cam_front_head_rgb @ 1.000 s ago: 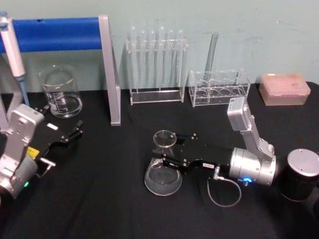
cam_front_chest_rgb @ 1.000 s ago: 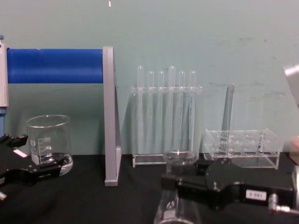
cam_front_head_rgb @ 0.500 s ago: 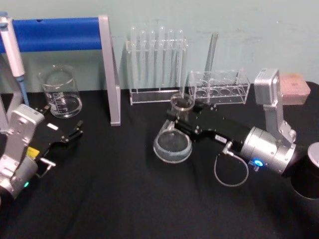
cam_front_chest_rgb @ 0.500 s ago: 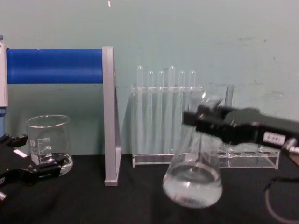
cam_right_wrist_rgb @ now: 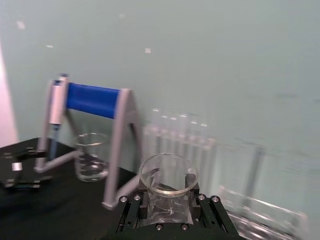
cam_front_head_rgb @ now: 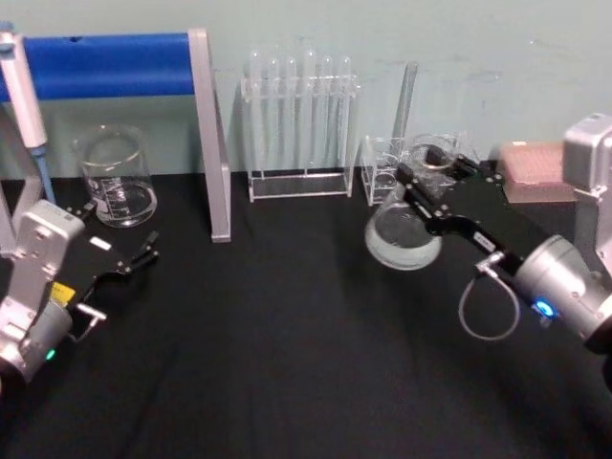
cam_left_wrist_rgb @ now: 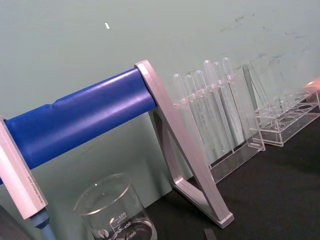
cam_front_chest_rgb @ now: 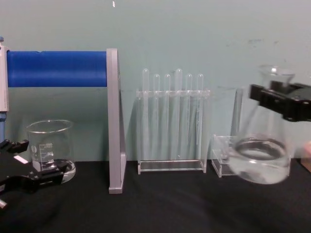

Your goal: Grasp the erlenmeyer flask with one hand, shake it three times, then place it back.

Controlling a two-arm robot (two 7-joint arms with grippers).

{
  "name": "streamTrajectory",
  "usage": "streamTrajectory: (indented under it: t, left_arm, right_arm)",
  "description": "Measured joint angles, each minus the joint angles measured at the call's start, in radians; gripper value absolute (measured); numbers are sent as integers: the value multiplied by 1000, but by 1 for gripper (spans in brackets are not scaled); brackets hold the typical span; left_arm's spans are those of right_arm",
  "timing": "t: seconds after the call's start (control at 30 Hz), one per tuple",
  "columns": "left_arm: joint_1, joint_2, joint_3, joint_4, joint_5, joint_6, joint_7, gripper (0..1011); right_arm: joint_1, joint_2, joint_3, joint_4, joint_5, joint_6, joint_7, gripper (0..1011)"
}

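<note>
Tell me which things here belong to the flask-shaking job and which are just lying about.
In use: erlenmeyer flask, lifted and tilted; right gripper, shut on its neck.

Lying about: beaker; test tube rack; low acrylic rack; pink box; pipette; blue stand; left gripper, parked open near the beaker.

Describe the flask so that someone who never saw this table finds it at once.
Go from the blue stand on the left, past the test tubes, to the right. There the right gripper holds the flask by its neck, tilted, above the table. Unlike the straight beaker near the idle left gripper, it is conical with a narrow neck.
</note>
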Motion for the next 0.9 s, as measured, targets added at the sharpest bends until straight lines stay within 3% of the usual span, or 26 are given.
streamTrajectory:
  t: [0.27, 0.47, 0.63, 0.9]
  left_arm:
    - [0, 0, 0, 0, 0, 0, 0, 1001]
    - [0, 0, 0, 0, 0, 0, 0, 1001]
    - [0, 0, 0, 0, 0, 0, 0, 1001]
    - [0, 0, 0, 0, 0, 0, 0, 1001]
  right_arm:
    - [-75, -2, 72, -48, -32, 19, -84, 450]
    - [-90, -8, 95, -58, -49, 28, -100, 450]
    - [-73, -17, 82, -53, -66, 32, -68, 450]
    - [-14, -35, 13, -24, -76, 27, 62, 450]
